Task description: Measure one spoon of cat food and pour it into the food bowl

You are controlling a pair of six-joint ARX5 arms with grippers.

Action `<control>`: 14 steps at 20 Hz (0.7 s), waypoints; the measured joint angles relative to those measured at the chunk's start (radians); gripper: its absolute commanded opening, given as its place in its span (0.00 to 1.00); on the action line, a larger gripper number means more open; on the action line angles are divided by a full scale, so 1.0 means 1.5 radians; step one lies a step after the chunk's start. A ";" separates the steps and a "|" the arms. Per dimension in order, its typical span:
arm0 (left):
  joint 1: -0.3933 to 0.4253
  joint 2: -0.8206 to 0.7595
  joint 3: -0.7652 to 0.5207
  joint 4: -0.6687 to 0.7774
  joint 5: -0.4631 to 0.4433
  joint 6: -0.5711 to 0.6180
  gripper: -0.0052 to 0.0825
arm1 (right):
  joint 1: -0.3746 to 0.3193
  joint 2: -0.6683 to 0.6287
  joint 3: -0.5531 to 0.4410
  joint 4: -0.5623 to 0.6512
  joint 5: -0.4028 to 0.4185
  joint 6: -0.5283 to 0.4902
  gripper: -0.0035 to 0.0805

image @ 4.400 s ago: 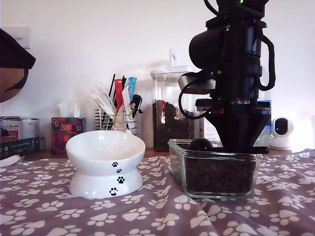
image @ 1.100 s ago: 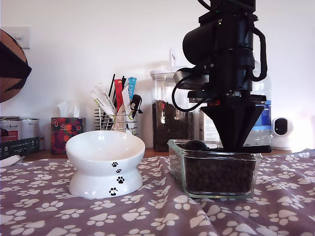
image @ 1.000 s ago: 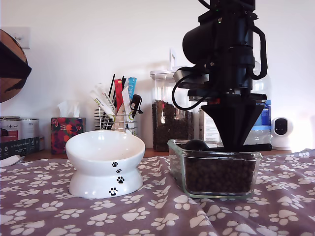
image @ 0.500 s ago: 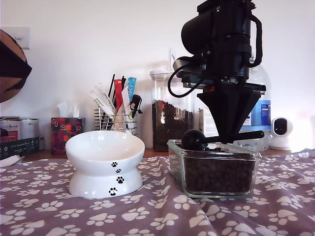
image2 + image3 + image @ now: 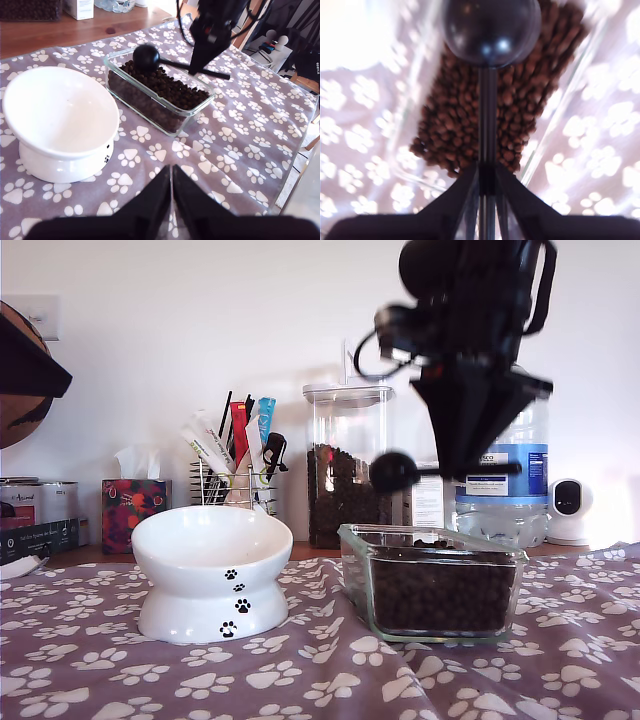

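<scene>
My second gripper [image 5: 470, 470] is shut on the flat handle of the black spoon [image 5: 395, 471], holding it level above the clear glass dish [image 5: 352, 570] of cat food [image 5: 440, 595]. The spoon's round cup [image 5: 490, 27] hangs over the kibble [image 5: 520, 100]; I cannot tell what it holds. The white food bowl [image 5: 212, 560] with black paw prints stands empty to the dish's left in the exterior view. My first gripper [image 5: 171, 182] is shut on nothing, well above the cloth, near the food bowl [image 5: 60, 110]. From there the spoon [image 5: 145, 56] and second gripper [image 5: 200, 67] show over the dish.
Behind stand a clear kibble canister [image 5: 345, 470], a wire holder of coloured sticks [image 5: 235, 455], a tissue box [image 5: 135, 512], a water bottle [image 5: 505, 490] and a small white camera [image 5: 573, 508]. A paw-print cloth [image 5: 300, 670] covers the table. A dark shape [image 5: 25, 370] hangs at the exterior view's left edge.
My second gripper has risen with the spoon, lifting its cup out of the glass dish to well above the rim. The bowl and dish have not moved.
</scene>
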 measured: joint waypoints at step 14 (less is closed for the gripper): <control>0.000 0.040 0.000 0.129 0.031 -0.037 0.04 | 0.070 -0.372 -0.378 0.342 -0.069 0.070 0.03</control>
